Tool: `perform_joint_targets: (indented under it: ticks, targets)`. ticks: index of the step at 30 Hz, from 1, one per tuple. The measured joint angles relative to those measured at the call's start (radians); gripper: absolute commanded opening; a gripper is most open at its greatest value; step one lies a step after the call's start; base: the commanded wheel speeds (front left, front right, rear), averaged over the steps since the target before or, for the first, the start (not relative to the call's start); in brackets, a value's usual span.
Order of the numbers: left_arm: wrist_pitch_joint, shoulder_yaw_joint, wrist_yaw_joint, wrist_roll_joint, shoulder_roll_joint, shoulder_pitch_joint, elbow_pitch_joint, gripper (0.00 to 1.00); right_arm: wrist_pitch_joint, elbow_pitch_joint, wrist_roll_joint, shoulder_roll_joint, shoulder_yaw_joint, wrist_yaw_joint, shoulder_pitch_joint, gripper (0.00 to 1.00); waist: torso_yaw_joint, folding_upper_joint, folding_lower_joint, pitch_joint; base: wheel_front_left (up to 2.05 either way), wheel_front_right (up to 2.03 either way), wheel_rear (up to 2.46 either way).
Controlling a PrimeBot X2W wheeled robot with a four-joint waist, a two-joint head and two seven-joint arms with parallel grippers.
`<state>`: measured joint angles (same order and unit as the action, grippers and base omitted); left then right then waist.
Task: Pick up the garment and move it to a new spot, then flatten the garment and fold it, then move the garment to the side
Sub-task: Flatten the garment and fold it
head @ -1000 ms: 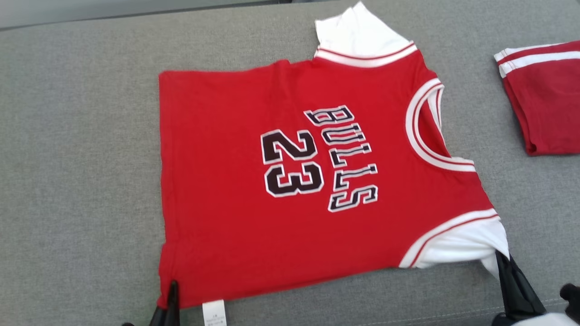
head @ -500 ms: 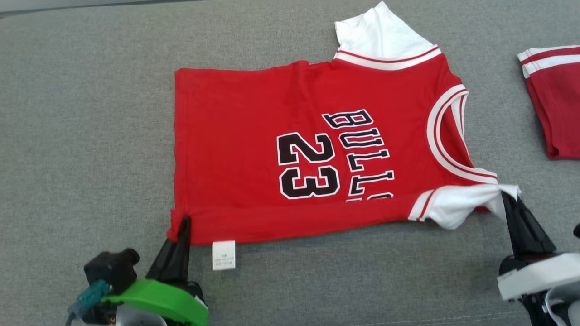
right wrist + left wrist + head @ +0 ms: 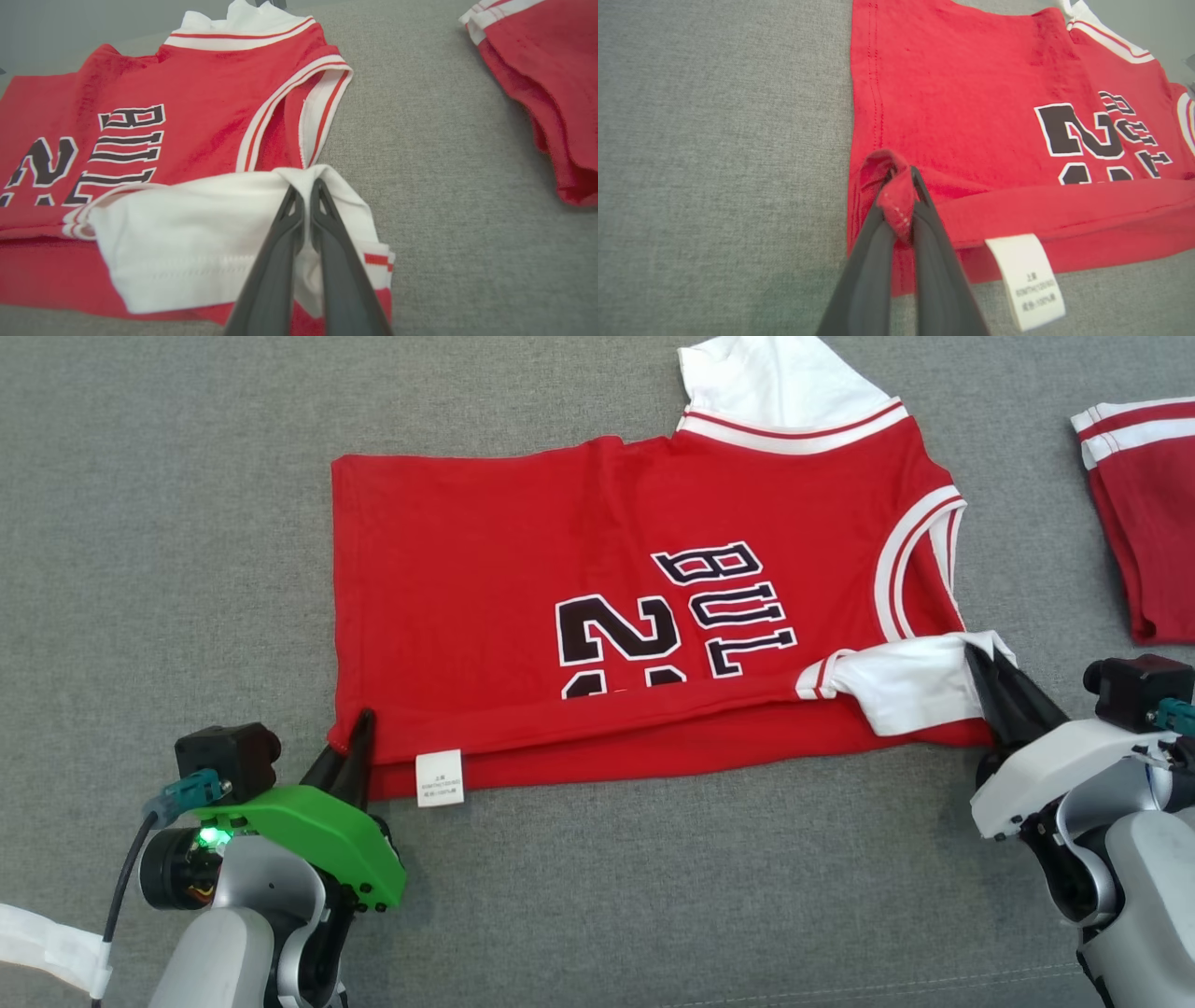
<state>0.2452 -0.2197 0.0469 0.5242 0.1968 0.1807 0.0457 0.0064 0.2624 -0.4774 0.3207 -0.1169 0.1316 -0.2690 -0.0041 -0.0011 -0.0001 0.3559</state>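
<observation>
Grey woven surface [image 3: 140, 569] carries a second red garment [image 3: 1144, 513], white-striped, at the right edge, well apart from the jersey [image 3: 485, 569]. Open grey cloth lies to the jersey's left and along its near side. Jersey sits centrally: red, white sleeves, near edge doubled over onto the black number and lettering, white label [image 3: 440, 777] exposed. Left jaws are closed on the red hem corner. Right jaws are closed on the near white sleeve [image 3: 920, 686].

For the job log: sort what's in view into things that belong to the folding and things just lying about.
In the job: red jersey, left gripper shut on its hem corner, right gripper shut on its white sleeve.
Lying about: second red garment at the right; grey surface underneath.
</observation>
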Motion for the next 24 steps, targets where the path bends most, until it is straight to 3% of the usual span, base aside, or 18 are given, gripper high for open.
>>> perform_joint_targets:
  ticks: [5, 10, 17, 24]
  targets:
    - [-0.061, 0.008, 0.015, -0.02, -0.003, 0.003, 0.014, 1.0, -0.086, 0.023, 0.036, 0.017, 0.002, 0.0, -0.025, 1.0, -0.001, 0.0, 0.0, -0.011, 0.0, 0.0, 0.0]
    - [-0.15, 0.034, 0.034, -0.027, -0.005, -0.084, -0.034, 1.0, -0.141, -0.046, 0.076, 0.039, 0.039, 0.0, 0.062, 1.0, -0.002, 0.0, 0.0, -0.041, 0.0, 0.0, 0.0]
    - [-0.14, 0.016, 0.052, -0.017, -0.011, -0.227, -0.094, 1.0, -0.045, -0.211, 0.062, 0.037, 0.069, 0.0, 0.249, 1.0, -0.009, 0.0, 0.0, -0.054, 0.0, 0.0, 0.0]
    - [-0.115, 0.013, 0.06, -0.021, -0.002, -0.18, -0.06, 1.0, 0.003, -0.209, 0.103, 0.035, 0.105, 0.0, 0.251, 1.0, -0.018, 0.0, 0.0, -0.003, 0.0, 0.0, 0.0]
